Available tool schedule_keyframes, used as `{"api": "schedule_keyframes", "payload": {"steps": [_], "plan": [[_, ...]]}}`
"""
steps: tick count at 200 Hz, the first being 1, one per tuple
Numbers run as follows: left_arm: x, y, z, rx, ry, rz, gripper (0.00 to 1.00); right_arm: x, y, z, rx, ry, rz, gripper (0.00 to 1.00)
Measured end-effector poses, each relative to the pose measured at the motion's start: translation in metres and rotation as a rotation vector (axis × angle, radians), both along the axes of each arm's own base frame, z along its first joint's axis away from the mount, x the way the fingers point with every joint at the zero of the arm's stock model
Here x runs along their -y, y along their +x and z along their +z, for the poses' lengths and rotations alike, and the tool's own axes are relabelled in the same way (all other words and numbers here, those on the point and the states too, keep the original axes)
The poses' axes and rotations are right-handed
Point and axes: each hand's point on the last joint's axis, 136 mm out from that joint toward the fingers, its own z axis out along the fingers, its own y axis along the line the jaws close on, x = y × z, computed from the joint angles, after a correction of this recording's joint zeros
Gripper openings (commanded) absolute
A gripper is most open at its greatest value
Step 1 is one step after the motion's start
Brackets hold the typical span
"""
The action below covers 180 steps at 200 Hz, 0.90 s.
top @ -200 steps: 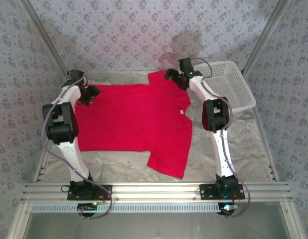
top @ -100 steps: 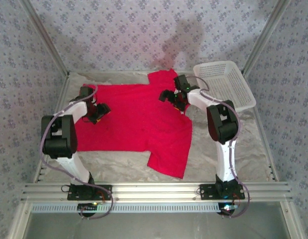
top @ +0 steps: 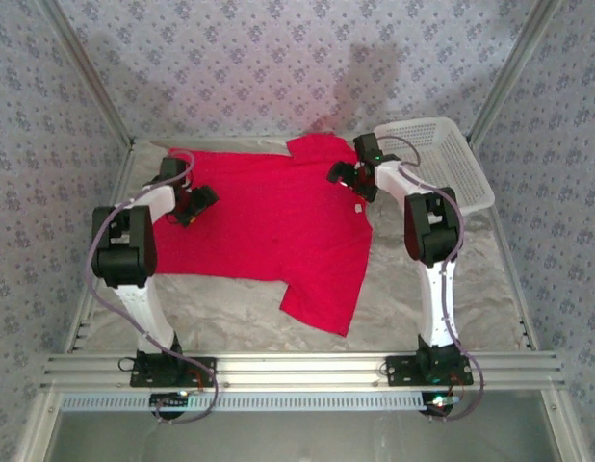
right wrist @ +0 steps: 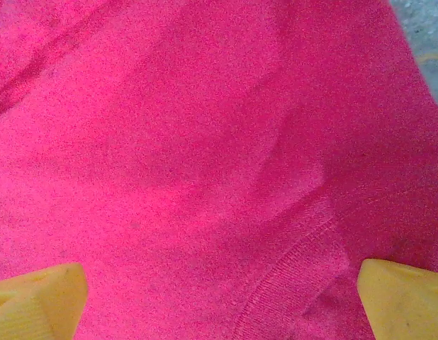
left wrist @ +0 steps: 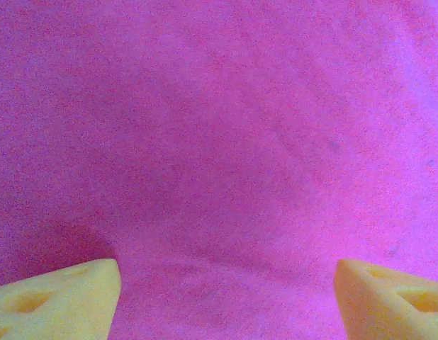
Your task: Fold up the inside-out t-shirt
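Observation:
The inside-out t-shirt (top: 269, 226) is bright red and lies spread flat across the table, one sleeve pointing at the near edge (top: 322, 303) and the other at the back (top: 317, 149). My left gripper (top: 196, 204) hovers low over the shirt's left part, open; its yellow fingertips (left wrist: 59, 297) stand wide apart above smooth cloth (left wrist: 219, 142) with nothing between them. My right gripper (top: 353, 181) is open over the shirt's far right part near the neck. Between its fingertips (right wrist: 403, 297) runs a ribbed collar band (right wrist: 297, 276).
A white mesh basket (top: 447, 168) stands at the back right, close to the right arm. Crinkled grey table cover (top: 220, 308) shows in front of the shirt and to its right. Metal frame posts and patterned walls close in the workspace.
Both grippers left the shirt's far edge and came inward and lower over the cloth. The left jaws widened. The shirt's left side and near sleeve shifted slightly.

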Motion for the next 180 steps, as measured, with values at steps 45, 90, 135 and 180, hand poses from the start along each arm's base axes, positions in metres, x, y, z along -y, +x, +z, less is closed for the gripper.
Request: {"api": "schedule_keyframes", "payload": {"steps": [45,90,135,180], "plan": [[-0.061,-0.07,0.059,0.012,0.06,0.155,0.63,-0.025,-0.057,0.071,0.069,0.003,0.121,1.0],[-0.131,-0.165,0.022,-0.14,-0.008,0.426,0.56,-0.051,-0.131,0.126,0.159,0.042,0.236,1.0],[-0.122,-0.178,-0.011,-0.223,-0.076,0.434,0.51,-0.032,-0.172,0.08,0.031,0.016,0.232,0.97],[-0.129,-0.182,-0.033,-0.281,-0.088,0.47,0.05,-0.024,-0.22,0.067,-0.033,0.005,0.256,0.78]]}}
